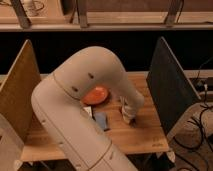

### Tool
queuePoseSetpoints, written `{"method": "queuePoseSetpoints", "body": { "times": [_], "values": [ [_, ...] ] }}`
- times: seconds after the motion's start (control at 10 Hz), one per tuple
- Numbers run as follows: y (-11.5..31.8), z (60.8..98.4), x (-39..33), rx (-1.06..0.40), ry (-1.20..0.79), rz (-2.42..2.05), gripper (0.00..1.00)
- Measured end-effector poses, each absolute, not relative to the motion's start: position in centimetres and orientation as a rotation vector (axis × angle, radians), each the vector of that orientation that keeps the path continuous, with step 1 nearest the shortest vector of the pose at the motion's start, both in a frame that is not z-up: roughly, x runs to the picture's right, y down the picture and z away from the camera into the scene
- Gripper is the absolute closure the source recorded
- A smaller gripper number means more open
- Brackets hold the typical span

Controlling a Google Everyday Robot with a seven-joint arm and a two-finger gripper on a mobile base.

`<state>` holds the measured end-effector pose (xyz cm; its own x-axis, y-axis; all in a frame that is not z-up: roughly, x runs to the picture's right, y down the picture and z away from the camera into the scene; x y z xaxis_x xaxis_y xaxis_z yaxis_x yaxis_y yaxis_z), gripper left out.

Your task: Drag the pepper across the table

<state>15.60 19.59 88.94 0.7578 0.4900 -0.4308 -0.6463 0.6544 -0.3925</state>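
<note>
One gripper (128, 118), down at the table (145, 135) just right of the blue pad (101, 120), jaws closed tight. Pepper isn't visible — prob. hidden under the fingertips or the arm, can't tell if it's pinned. Looks like the contact step, drag not obviously begun. Next move needs steady downward press w/ a slow sideways slide along the planks. Count: one orange-red plate (95, 94), one blue pad, two side panels.

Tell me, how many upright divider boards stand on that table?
2: a tan wooden board at the left edge, a dark grey board at the right. The tool rests shut on the pale wooden table between them; the arm may hide others.
</note>
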Motion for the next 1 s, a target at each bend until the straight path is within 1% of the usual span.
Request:
{"method": "queuePoseSetpoints", "body": {
  "times": [0.3,0.5,0.6,0.7,0.9,1.0],
  "values": [
    [19.0,88.3,15.4,-0.544,0.291,0.66,1.0],
    [16.2,86.7,14.6,-0.481,0.248,0.66,1.0],
    [14.3,85.4,14.1,-0.435,0.214,0.663,1.0],
    [12.3,83.1,14.0,-0.372,0.173,0.67,1.0],
    [10.6,79.5,15.1,-0.287,0.124,0.699,1.0],
    [10.4,78.5,15.8,-0.266,0.114,0.715,1.0]
  ]
}}
